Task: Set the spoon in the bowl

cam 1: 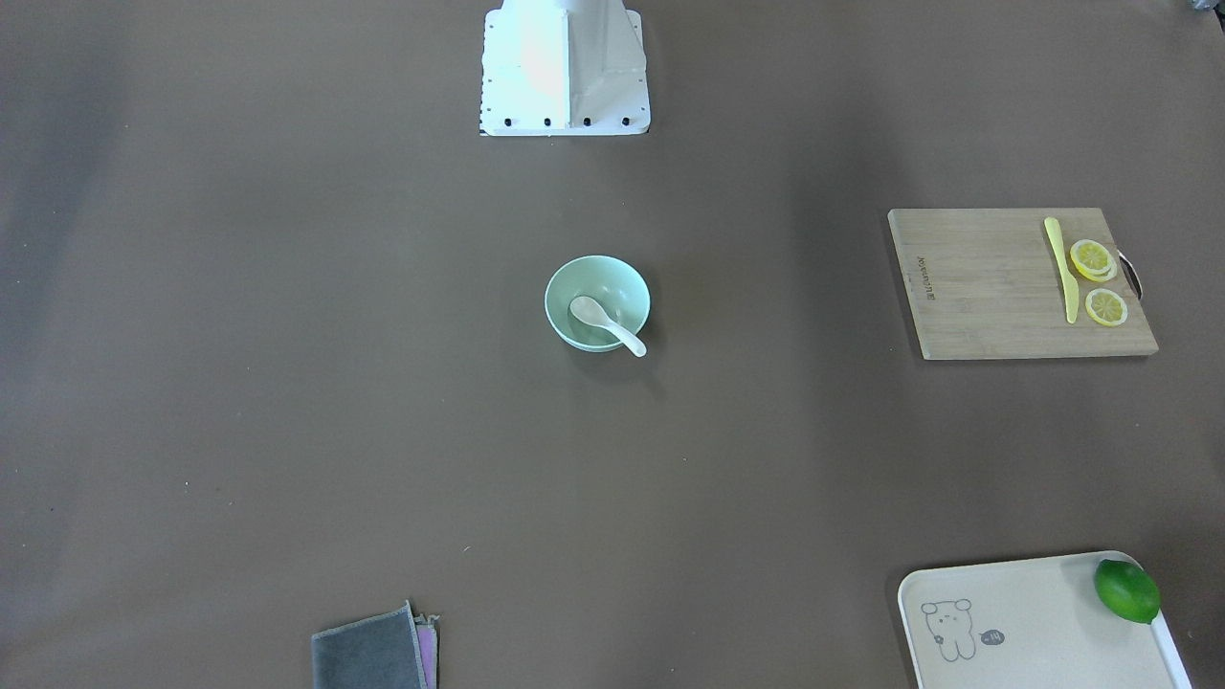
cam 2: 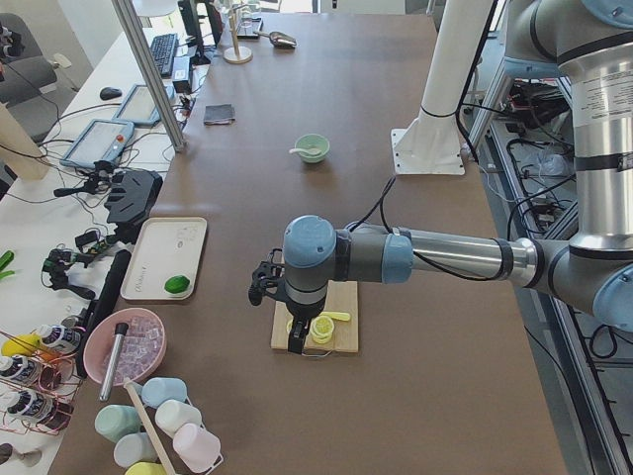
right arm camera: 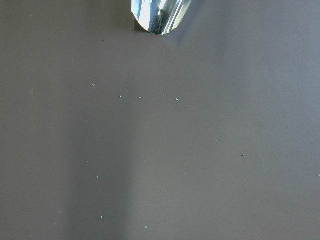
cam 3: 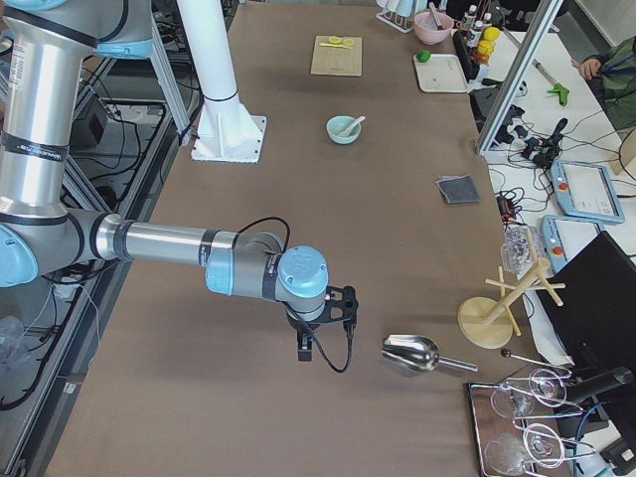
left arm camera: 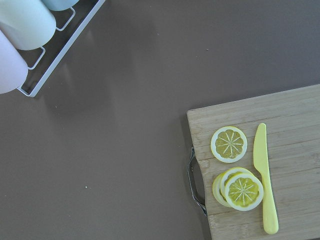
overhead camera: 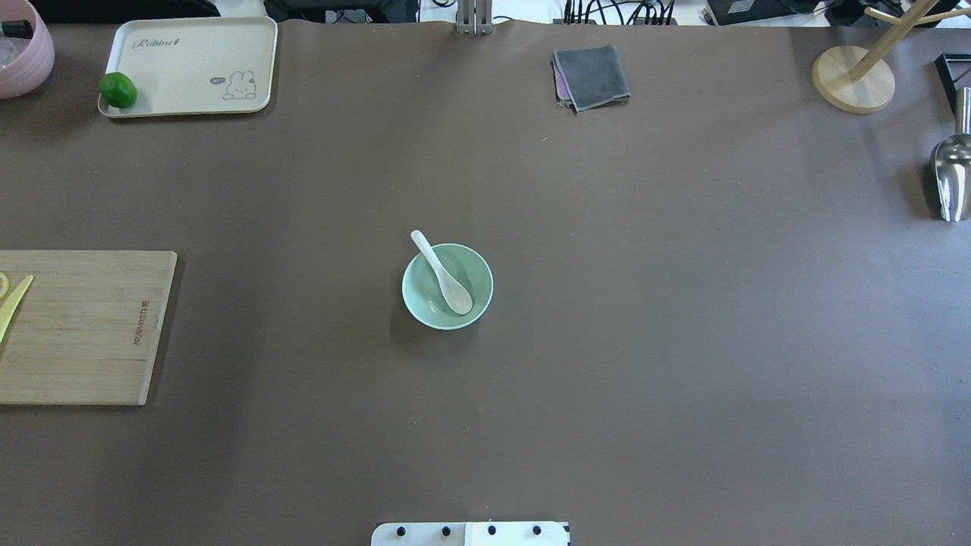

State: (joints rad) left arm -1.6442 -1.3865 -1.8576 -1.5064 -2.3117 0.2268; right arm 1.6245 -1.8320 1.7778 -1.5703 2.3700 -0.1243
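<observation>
Both grippers sit well away from the round pale mint-green bowl (overhead camera: 414,305), one out to each side of it. The left gripper (cam 2: 294,343) hangs over a bamboo cutting board (cam 2: 341,341) and the right gripper (cam 3: 302,350) over bare brown table (cam 3: 378,229). Only the side cameras show them, so I cannot tell whether either is open or closed.

The small glossy white soup spoon (overhead camera: 441,273) lies with its scoop inside the bowl and its handle leaning on the rim, jutting past it. The task looks finished. The likely risk is an arm passing low by the bowl and clipping that handle, which would flip the spoon out or tip the bowl.

Each arm is stretched out with a near-level forearm, its gripper pointing straight down.
</observation>
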